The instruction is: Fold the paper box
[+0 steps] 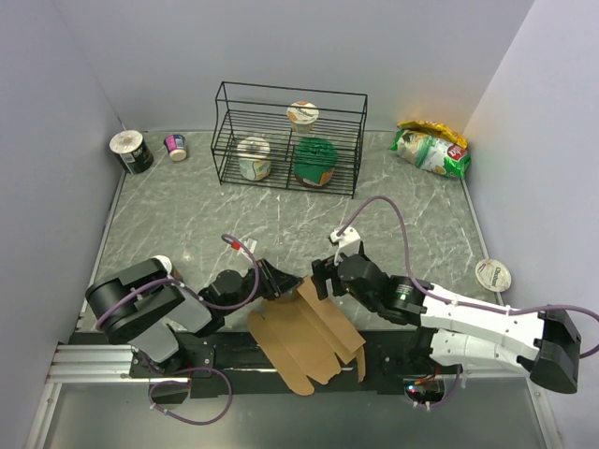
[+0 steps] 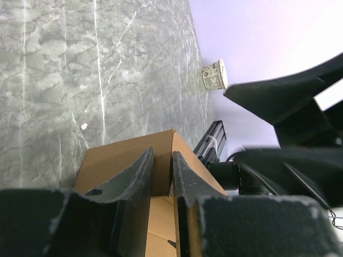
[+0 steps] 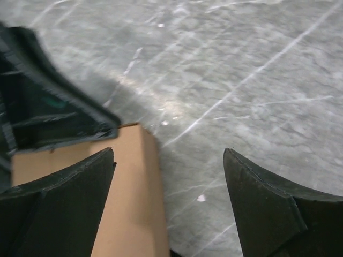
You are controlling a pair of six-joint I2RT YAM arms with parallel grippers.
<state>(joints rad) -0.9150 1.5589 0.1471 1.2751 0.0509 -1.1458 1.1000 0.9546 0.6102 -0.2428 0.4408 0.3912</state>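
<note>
With the left gripper (image 2: 162, 176) pinching a raised flap of the paper box (image 1: 304, 341), the spread right gripper (image 3: 169, 155) should close on the neighbouring panel and fold it slowly along its crease, low over the tabletop (image 1: 187, 206)

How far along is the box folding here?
Partway. One panel of the paper box looks lifted at a crease. The left gripper pinches its edge; the right gripper is open beside it. Left: the rest stands off the table, panels bent up like walls, no closed box yet.

Robot lab bench — plain partition walls (image 1: 56, 140), marble-patterned table (image 1: 187, 215), aluminium mounting rail (image 1: 80, 365)
</note>
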